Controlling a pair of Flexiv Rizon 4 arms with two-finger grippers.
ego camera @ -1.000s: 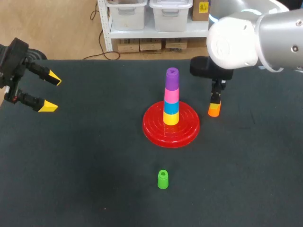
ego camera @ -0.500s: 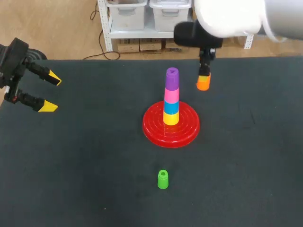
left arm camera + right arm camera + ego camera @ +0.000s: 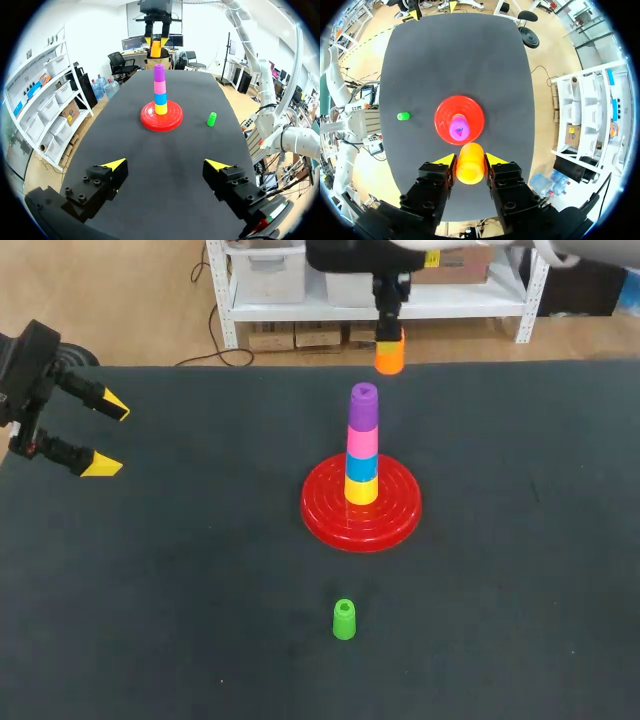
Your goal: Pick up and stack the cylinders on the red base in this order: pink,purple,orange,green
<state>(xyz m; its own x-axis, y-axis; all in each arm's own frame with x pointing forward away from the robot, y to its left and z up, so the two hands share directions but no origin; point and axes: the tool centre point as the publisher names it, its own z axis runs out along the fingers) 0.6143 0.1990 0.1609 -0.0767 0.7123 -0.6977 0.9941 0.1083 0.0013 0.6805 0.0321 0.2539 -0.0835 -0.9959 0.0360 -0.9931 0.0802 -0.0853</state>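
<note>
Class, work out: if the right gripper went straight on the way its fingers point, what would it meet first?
Probably the purple cylinder topping the stack on the red base; the orange cylinder held by the right gripper would touch first. Depth is unclear.

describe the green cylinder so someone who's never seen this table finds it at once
Find the red base mid-table, with coloured cylinders stacked on it. The green cylinder stands alone on the dark table, on the base's side nearest the robot. It is the only green piece and the only one standing loose.
</note>
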